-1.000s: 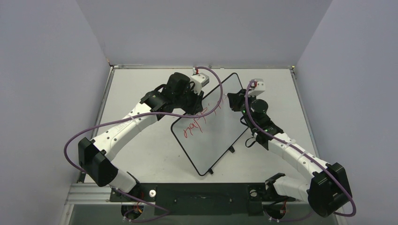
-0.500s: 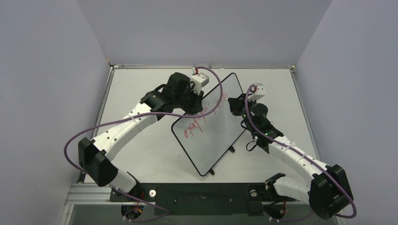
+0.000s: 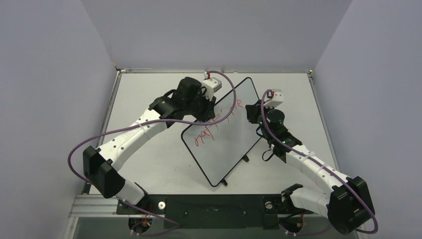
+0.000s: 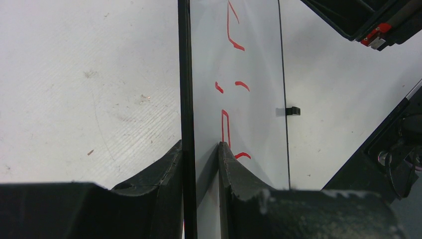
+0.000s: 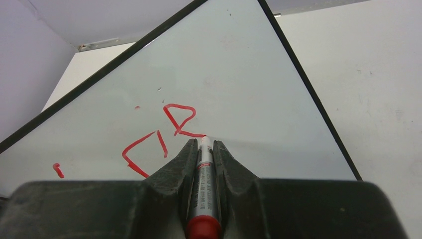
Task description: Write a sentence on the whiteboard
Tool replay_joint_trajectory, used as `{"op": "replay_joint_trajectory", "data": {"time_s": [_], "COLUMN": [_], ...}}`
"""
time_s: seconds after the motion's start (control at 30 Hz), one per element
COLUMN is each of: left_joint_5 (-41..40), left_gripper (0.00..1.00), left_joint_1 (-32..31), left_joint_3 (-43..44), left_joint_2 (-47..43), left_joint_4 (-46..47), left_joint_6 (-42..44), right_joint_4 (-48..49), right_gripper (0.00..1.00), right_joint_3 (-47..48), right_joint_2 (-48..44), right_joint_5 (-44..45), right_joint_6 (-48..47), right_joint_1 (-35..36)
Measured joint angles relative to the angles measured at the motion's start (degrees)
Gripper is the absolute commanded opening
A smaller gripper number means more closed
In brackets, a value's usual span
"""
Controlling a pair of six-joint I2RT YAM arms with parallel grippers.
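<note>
Right wrist: right fingers (image 5: 180, 164) clamp marker (image 5: 203, 189), tip on whiteboard (image 5: 239, 74); left fingers (image 4: 166, 172) pinch whiteboard rim.

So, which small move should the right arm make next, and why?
Probably slide the marker tip onward across the whiteboard for the next stroke: the right gripper is shut on it, its tip rests at a red stroke's end in the sentence, and the left gripper clamps the board's rim.

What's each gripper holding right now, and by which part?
Left gripper clamps the whiteboard by its black-rimmed edge. Right gripper holds a marker by its barrel, tip at the red lettering.
</note>
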Motion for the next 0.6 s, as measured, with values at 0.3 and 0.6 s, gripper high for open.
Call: {"op": "replay_joint_trajectory", "data": {"time_s": [0.3, 0.6], "left_joint_5": [0.04, 0.04], "left_gripper": [0.00, 0.00], "left_joint_1": [-0.02, -0.04], "left_joint_3": [0.00, 0.00], "left_joint_2": [0.00, 0.00], "left_joint_4": [0.02, 0.02], "left_joint_6": [0.17, 0.24], "right_joint_4": [-1.49, -1.18], "right_gripper": [0.00, 0.00], "right_joint_3": [1.44, 1.88], "right_joint_2": [-0.66, -4.33], "right_joint_5": [0.00, 3.04], "right_joint_6": [0.24, 0.66], "right_joint_1": [-0.04, -0.04]}}
